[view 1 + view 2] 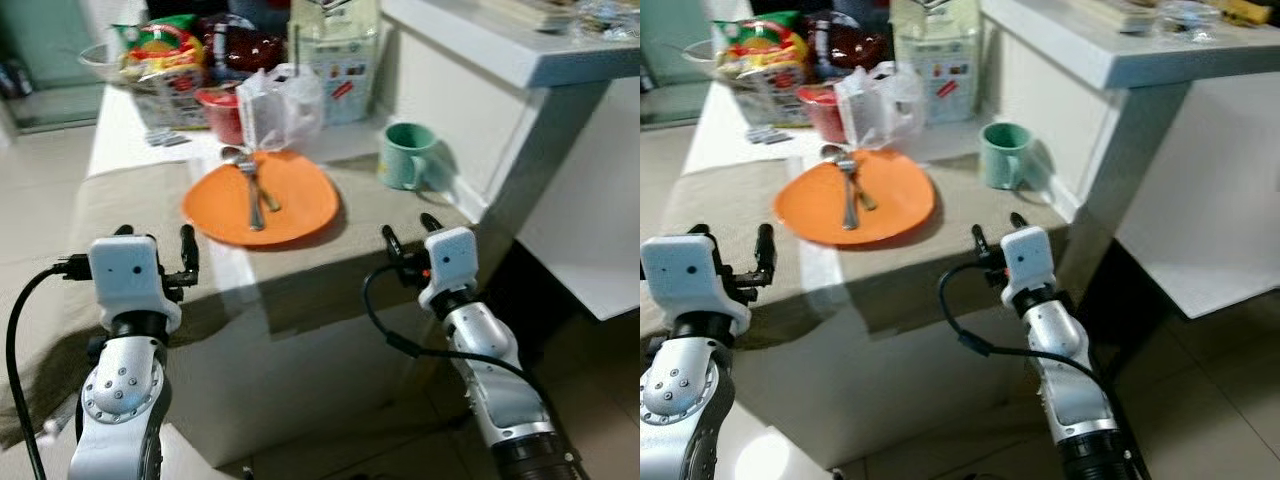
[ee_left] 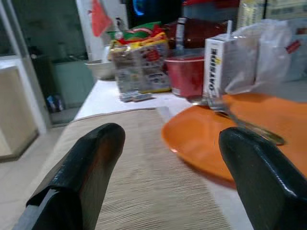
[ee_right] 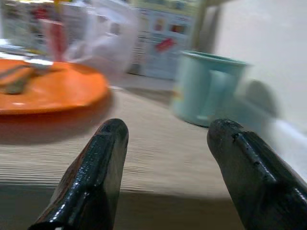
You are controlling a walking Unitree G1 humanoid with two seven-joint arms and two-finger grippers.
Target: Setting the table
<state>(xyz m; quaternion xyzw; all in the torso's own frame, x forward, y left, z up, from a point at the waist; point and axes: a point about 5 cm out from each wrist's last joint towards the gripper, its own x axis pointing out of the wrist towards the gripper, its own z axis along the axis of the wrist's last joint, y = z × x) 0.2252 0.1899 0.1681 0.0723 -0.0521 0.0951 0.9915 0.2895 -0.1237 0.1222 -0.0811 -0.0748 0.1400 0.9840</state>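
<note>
Both grippers, left gripper (image 1: 155,252) and right gripper (image 1: 407,235), hover spread wide and empty at the table's (image 1: 130,195) near edge; reaching the cutlery (image 1: 252,190) on the orange plate (image 1: 296,196) mid-table likely needs a low, level approach.

The plate (image 1: 262,198) is plain orange, the mug (image 1: 404,155) pale green, the ribbed placemat (image 1: 120,205) beige, the far bowl (image 1: 222,113) red, and the snack bag (image 1: 160,42) green, yellow and red.
</note>
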